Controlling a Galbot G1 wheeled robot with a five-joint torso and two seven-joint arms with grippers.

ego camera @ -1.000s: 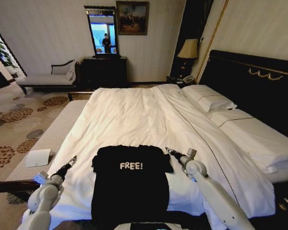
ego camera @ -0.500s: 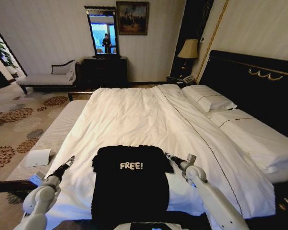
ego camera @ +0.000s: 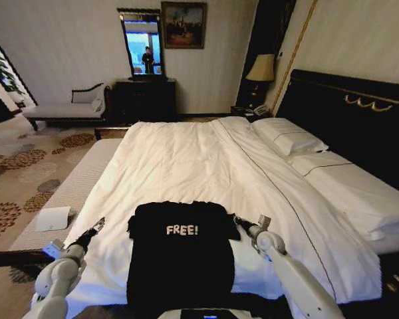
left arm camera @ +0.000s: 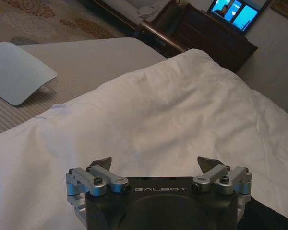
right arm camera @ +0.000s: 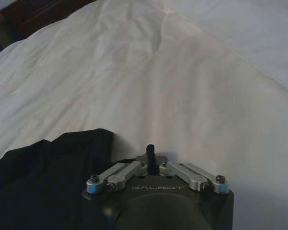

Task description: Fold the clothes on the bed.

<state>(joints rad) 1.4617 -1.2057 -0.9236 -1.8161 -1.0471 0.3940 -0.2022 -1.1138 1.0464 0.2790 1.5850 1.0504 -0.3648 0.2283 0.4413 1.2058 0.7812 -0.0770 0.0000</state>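
Black T-shirt (ego camera: 179, 256) flat at bed's (ego camera: 186, 159) near edge. Left gripper (ego camera: 98, 224) beside it, fingers spread; right gripper (ego camera: 238, 218) at sleeve, fingers closed on its edge. White duvet (ego camera: 266, 199) beyond lies open.

My right claw (right arm camera: 152, 149) sits with fingers closed on the black T-shirt's (right arm camera: 48, 167) edge, over the white duvet (right arm camera: 182, 86) of the bed.
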